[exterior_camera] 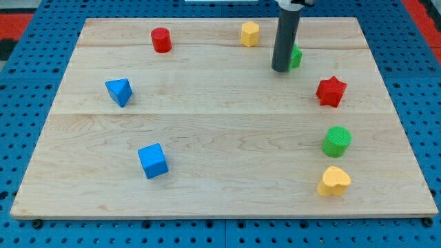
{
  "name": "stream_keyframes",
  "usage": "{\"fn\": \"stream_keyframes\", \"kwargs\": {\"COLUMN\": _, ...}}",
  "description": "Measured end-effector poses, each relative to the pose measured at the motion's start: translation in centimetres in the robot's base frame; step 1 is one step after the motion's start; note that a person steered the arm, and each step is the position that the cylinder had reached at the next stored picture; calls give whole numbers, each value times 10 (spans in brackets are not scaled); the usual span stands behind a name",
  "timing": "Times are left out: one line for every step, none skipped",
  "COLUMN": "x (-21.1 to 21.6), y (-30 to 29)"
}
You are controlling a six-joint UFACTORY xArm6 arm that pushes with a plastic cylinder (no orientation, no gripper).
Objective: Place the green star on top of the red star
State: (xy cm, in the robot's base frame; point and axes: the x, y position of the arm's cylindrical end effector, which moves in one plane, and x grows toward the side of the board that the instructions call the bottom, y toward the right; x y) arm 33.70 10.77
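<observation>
Standing upright near the board's top edge, the dark rod plants my tip (280, 69) on the pale wooden board (207, 138), holding nothing and pressed against the left side of the small green star block (296, 56), which peeks out mostly hidden at the tip's two o'clock. The red star block (331, 91) lies apart at the tip's four o'clock. Around them sit a yellow hexagonal block (250, 33) at eleven o'clock, a red cylinder (161, 40), a blue triangular block (119, 91), a blue cube (152, 160), a green cylinder (336, 141) and a yellow heart-shaped block (334, 181).
</observation>
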Motion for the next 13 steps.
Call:
{"fn": "stream_keyframes", "kwargs": {"x": 0, "y": -28}}
{"fn": "stream_keyframes", "kwargs": {"x": -16, "y": -45}}
{"fn": "stream_keyframes", "kwargs": {"x": -17, "y": -11}}
{"fn": "stream_keyframes", "kwargs": {"x": -22, "y": 21}}
{"fn": "stream_keyframes", "kwargs": {"x": -41, "y": 22}}
{"fn": "stream_keyframes", "kwargs": {"x": -58, "y": 31}}
{"fn": "stream_keyframes", "kwargs": {"x": -56, "y": 56}}
{"fn": "stream_keyframes", "kwargs": {"x": -55, "y": 61}}
{"fn": "stream_keyframes", "kwargs": {"x": -55, "y": 51}}
{"fn": "stream_keyframes", "kwargs": {"x": -55, "y": 46}}
{"fn": "stream_keyframes", "kwargs": {"x": -55, "y": 45}}
{"fn": "stream_keyframes", "kwargs": {"x": -55, "y": 45}}
{"fn": "stream_keyframes", "kwargs": {"x": -55, "y": 41}}
